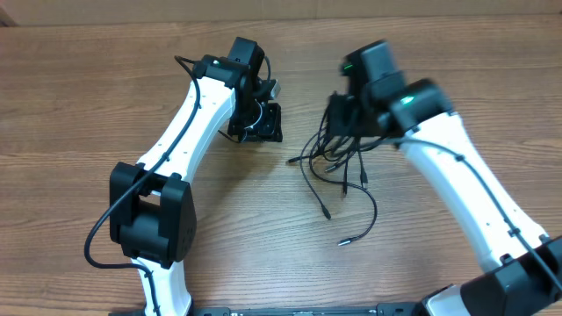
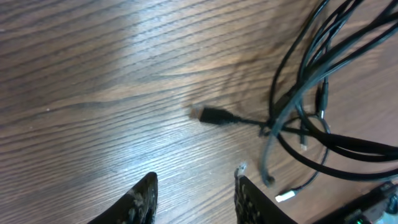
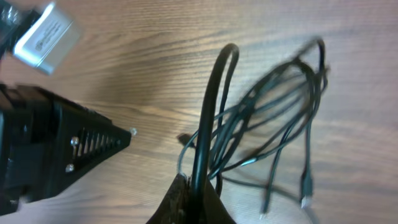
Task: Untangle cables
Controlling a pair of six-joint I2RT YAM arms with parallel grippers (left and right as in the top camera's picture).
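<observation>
- Two grippers on the job. The left gripper point(image 2: 196, 202) has its fingers parted part-way with nothing between them, only bare table point(image 2: 93, 93) below.
- The right gripper point(image 3: 195, 198) is pinched closed on one strand of the cables point(image 1: 338, 162). That strand rises from the fingers as a stiff loop.
- Location: the cables sit in one tangled clump right of table centre, between the two grippers. The clump hangs from the right gripper, and loose ends trail away from it over the wood.
- A black plug point(image 2: 214, 116) hangs above the wood ahead of the left fingers. Its cord runs straight into a crossing point of the clump.
- Risk 1: if the right gripper lifts or pulls while holding only one strand, the crossings could cinch tighter instead of opening.
- Risk 2: if the left gripper closes at the crossing and not on the plug, it may catch several strands at once, so the whole clump drags as one.
- Risk 3: the thin cord could slip from the part-open left fingers if they close too shallow on the plug.
- Risk 4: the two grippers are near each other, so a converging move could bring them into contact.
- Count: two arms, two grippers, one clump. At least four free ends show in the overhead view. The number of separate cords cannot be told inside the knot.
</observation>
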